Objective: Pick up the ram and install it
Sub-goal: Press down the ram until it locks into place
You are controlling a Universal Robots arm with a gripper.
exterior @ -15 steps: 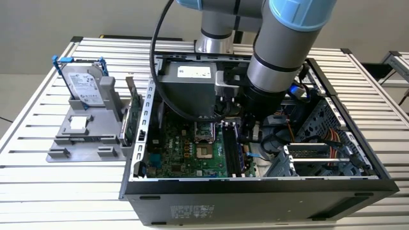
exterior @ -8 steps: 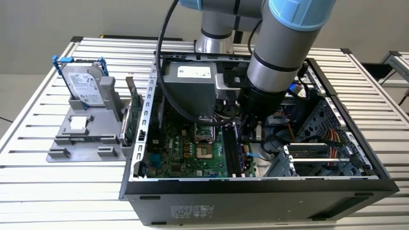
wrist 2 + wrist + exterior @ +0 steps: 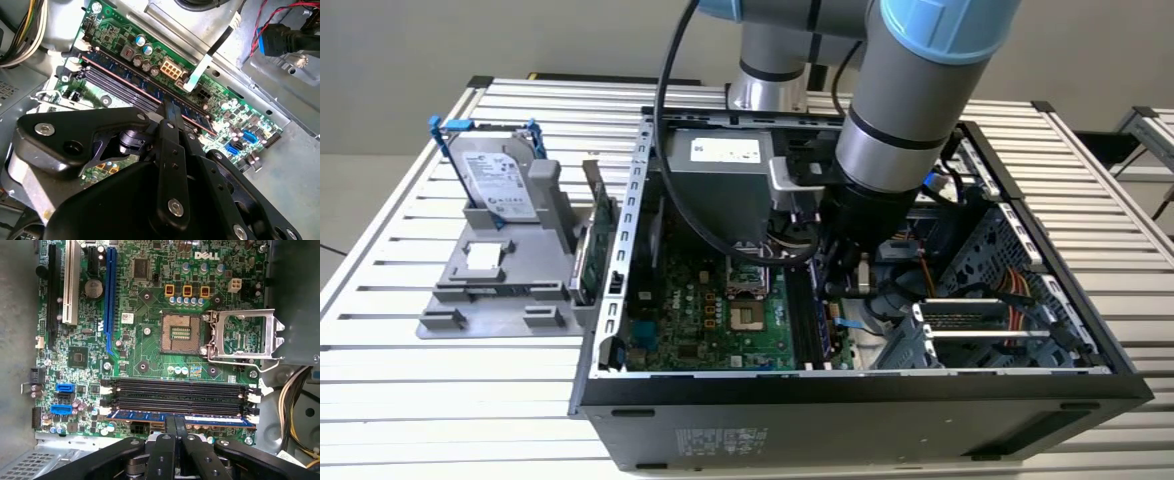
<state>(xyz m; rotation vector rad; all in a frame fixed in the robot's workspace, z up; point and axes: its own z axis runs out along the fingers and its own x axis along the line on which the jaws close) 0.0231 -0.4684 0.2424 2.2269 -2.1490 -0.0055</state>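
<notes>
The ram [image 3: 140, 416] is a long blue stick with dark chips. It sits in the outermost memory slot of the green motherboard [image 3: 145, 350] and also runs across the second wrist view as the ram [image 3: 125, 75]. My gripper [image 3: 180, 426] is directly over the middle of the stick. Its black fingertips [image 3: 168, 432] are drawn close together and touch the ram's top edge. In the exterior view the gripper [image 3: 834, 290] reaches down inside the open computer case [image 3: 854, 390].
Three empty black memory slots [image 3: 175, 390] lie beside the ram, with the CPU socket [image 3: 180, 332] beyond them. Yellow and black cables [image 3: 295, 405] hang near the slots' end. Outside the case, a grey holder [image 3: 494, 300] carries a silver hard drive [image 3: 500, 180] and a green card [image 3: 594, 250].
</notes>
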